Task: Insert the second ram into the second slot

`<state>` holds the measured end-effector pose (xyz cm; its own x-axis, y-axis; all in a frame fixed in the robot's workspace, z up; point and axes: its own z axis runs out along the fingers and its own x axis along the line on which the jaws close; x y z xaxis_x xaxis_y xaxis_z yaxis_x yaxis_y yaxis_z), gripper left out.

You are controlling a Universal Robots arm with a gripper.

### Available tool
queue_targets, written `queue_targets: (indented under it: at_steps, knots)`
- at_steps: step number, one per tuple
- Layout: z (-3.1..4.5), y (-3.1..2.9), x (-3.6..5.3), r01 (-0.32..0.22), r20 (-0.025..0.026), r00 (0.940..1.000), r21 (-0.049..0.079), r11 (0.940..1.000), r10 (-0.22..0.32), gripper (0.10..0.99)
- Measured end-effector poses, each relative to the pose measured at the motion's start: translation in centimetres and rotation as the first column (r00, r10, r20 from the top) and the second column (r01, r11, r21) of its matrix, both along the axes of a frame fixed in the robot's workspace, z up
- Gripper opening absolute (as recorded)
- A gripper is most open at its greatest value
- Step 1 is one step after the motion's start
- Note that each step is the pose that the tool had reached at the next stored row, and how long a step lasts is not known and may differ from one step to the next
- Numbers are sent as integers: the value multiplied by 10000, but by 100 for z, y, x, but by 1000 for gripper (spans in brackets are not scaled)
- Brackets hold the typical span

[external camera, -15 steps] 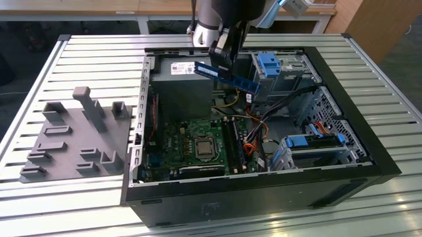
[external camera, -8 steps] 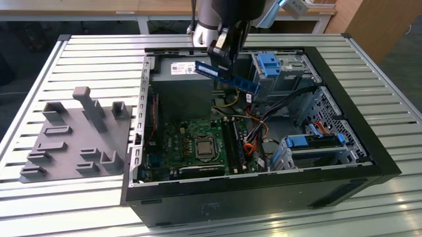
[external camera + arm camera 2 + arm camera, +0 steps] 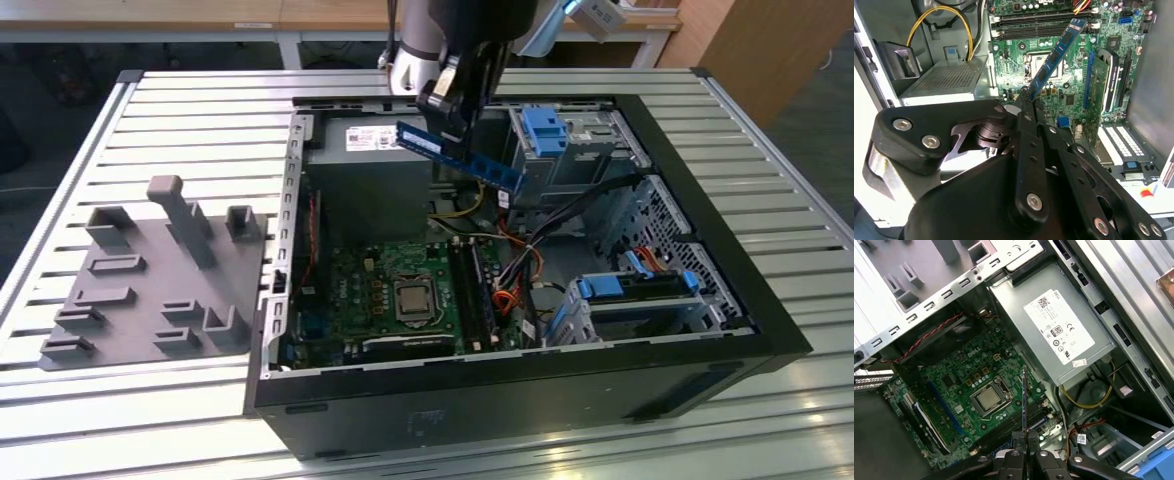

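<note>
Second ram (image 3: 494,172) is pinched near its middle by the jaws, upper centre of the exterior view, hanging tilted above the open case (image 3: 747,330). My read: that grip keeps the long edge free for seating. Memory slots (image 3: 470,290) sit lower centre, beside the CPU socket (image 3: 414,298). Stick is well clear of them, not seated. It shows edge-on in the first wrist view (image 3: 1024,390).
</note>
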<state>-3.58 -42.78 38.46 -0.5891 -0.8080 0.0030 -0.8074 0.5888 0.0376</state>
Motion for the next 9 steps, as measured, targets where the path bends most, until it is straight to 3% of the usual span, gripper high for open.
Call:
queue_targets:
  at_steps: [9]
  knots:
    - [-1, -16, 0, 485, 0, 9988, -41, 9988, -485, 133]
